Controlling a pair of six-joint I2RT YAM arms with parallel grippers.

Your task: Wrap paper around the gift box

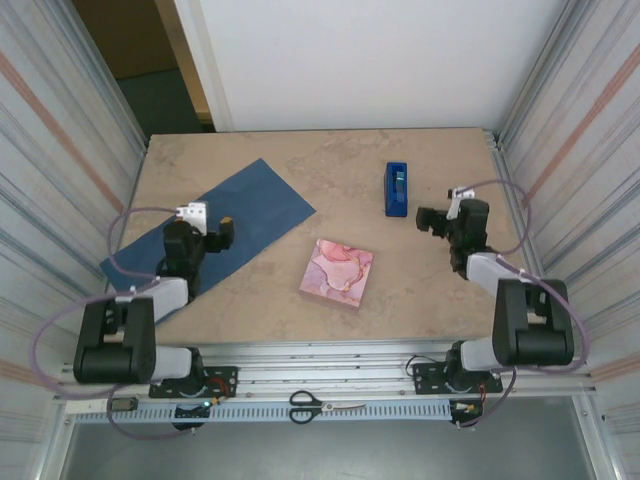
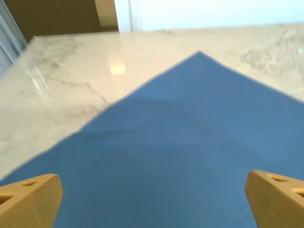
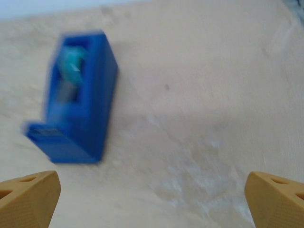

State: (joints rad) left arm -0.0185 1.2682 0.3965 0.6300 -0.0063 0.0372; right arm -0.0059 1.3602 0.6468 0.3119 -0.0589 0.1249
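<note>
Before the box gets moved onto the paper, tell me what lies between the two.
Nothing visible: only bare table separates the gift box from the paper. The tape dispenser stands off to the right, outside that path.

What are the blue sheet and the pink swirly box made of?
The flat dark blue sheet looks like thin matte paper: it lies flat, with crisp corners. The square pink marbled box is probably printed cardboard, with sharp edges and a smooth face; I can't be sure.
</note>
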